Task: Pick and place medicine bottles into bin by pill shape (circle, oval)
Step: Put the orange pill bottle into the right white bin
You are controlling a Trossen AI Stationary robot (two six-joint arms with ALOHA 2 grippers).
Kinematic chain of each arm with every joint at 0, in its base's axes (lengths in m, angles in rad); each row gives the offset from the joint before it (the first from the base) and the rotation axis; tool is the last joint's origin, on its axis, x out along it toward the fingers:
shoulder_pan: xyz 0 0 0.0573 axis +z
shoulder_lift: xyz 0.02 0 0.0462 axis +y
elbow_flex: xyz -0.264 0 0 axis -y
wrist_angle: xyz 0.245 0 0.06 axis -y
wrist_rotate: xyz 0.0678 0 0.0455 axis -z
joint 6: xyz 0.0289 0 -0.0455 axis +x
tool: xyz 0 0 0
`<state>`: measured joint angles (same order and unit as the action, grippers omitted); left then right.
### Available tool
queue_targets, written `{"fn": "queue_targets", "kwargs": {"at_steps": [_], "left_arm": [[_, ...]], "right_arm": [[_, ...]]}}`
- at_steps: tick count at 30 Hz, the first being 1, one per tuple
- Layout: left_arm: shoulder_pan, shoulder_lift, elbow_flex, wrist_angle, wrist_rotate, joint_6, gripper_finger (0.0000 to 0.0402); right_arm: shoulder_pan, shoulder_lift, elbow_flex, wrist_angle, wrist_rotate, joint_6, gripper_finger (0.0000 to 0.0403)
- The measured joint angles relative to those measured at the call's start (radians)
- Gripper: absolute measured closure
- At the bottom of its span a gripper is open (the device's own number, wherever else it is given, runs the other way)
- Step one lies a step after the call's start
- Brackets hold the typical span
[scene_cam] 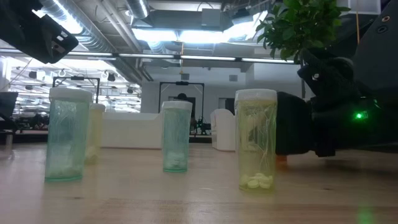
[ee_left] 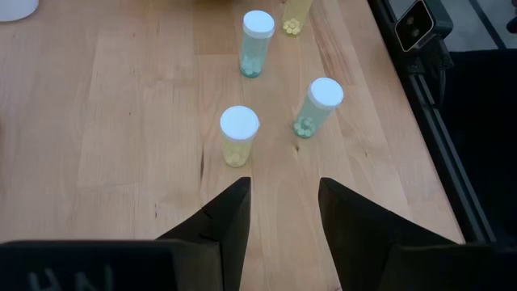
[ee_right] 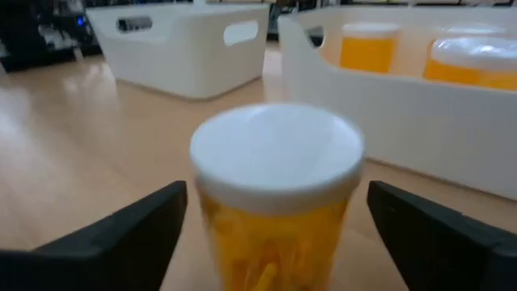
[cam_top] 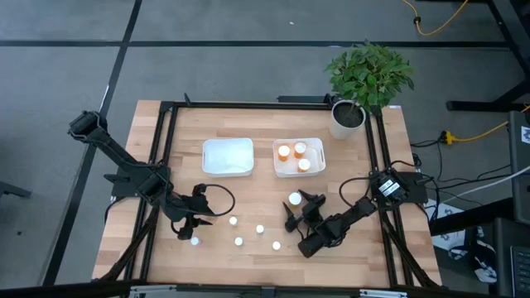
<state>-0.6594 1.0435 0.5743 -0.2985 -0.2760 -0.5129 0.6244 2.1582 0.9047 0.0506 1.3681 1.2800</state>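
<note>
Lab/open office: exposed ceiling ducts (scene_cam: 93, 28), strip lights (scene_cam: 180, 35), wood workbench (cam_top: 248, 248).

Two white plastic bins side by side mid wooden counter (cam_top: 248, 248): left bin (cam_top: 228, 156), right bin (cam_top: 299, 157) holding three orange white-capped bottles (cam_top: 296, 155). Six small tinted bottles (cam_top: 238, 242) in front; potted green plant (cam_top: 363, 83) at the far right corner.

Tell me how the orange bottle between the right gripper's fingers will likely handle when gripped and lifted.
The orange bottle looks like rigid, smooth plastic, so the open right gripper probably needs a firm, centred squeeze or it may slip. Standing upright on a narrow base, it could tip if one finger touches first. It seems only partly filled, so likely light.
</note>
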Motion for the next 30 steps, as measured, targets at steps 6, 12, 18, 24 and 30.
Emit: {"fn": "queue_targets", "kwargs": {"at_steps": [6, 12, 18, 24, 30], "left_arm": [[0.000, 0.000, 0.000, 0.000, 0.000, 0.000, 0.0261], [0.000, 0.000, 0.000, 0.000, 0.000, 0.000, 0.0261], [0.000, 0.000, 0.000, 0.000, 0.000, 0.000, 0.0261], [0.000, 0.000, 0.000, 0.001, 0.000, 0.000, 0.0261], [0.000, 0.000, 0.000, 0.000, 0.000, 0.000, 0.0261]], "right_arm": [[0.005, -0.005, 0.000, 0.018, -0.002, 0.000, 0.0010], [0.066, -0.084, 0.001, -0.052, -0.029, -0.005, 0.0012], [0.142, -0.224, 0.001, -0.155, -0.001, -0.083, 0.0012], [0.119, -0.443, 0.001, -0.168, -0.145, -0.264, 0.0012], [-0.041, -0.641, 0.002, -0.272, -0.561, -0.296, 0.0012]]}}
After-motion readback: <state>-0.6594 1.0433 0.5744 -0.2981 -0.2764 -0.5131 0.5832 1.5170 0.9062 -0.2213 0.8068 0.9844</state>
